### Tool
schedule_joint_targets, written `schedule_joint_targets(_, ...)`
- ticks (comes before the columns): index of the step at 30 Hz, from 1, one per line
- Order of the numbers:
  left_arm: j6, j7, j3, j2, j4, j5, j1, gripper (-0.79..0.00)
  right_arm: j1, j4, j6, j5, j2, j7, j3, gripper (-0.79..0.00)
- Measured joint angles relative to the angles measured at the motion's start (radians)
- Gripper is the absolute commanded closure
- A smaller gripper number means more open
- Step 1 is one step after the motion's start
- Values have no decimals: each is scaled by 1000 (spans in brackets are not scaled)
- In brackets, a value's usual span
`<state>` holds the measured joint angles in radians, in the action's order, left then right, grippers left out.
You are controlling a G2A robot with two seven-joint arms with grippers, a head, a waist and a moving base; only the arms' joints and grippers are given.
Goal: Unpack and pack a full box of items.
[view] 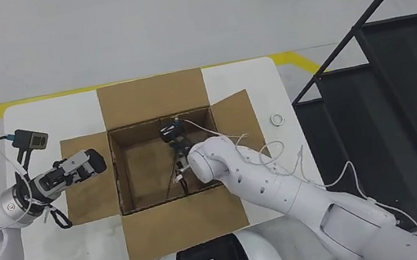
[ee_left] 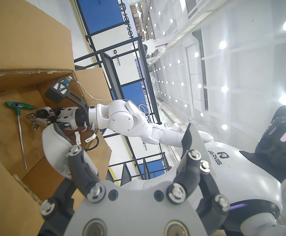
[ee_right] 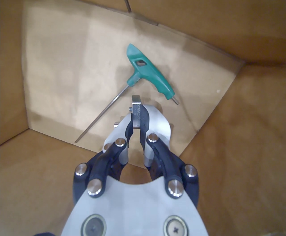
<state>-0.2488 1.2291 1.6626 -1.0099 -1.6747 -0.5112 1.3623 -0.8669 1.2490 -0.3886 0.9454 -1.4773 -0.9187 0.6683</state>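
An open cardboard box (view: pixel 155 97) sits mid-table with its flaps spread. My right gripper (ee_right: pixel 136 111) is down inside it, shut on a small grey metal part (ee_right: pixel 135 103) held just above the box floor (ee_right: pixel 67 67). A green T-handle hex key (ee_right: pixel 147 71) lies flat on that floor just beyond the fingertips, apart from them. The left wrist view shows the same right gripper (ee_left: pixel 33 118) beside the hex key (ee_left: pixel 21 134). My left gripper (ee_left: pixel 120 134) hangs open and holds nothing, over the box's left flap (view: pixel 87 196) in the top view.
The white table (view: pixel 32 118) carries a small white ring (view: pixel 277 119) to the right of the box. A black metal step frame (view: pixel 386 100) stands close off the table's right side. The box walls rise around my right gripper.
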Motion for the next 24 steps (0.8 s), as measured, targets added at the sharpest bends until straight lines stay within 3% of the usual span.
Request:
schedule_joint_targets(10, 0, 0, 0, 0, 0, 0, 0, -785, -210, 410, 33, 121, 72, -40, 139, 0)
schedule_joint_targets(17, 0, 0, 0, 0, 0, 0, 0, -785, -414, 702, 193, 90, 123, 18, 303, 0)
schedule_joint_targets(24, 0, 0, 0, 0, 0, 0, 0, -785, -568, 830, 359, -16, 153, 110, 448, 0)
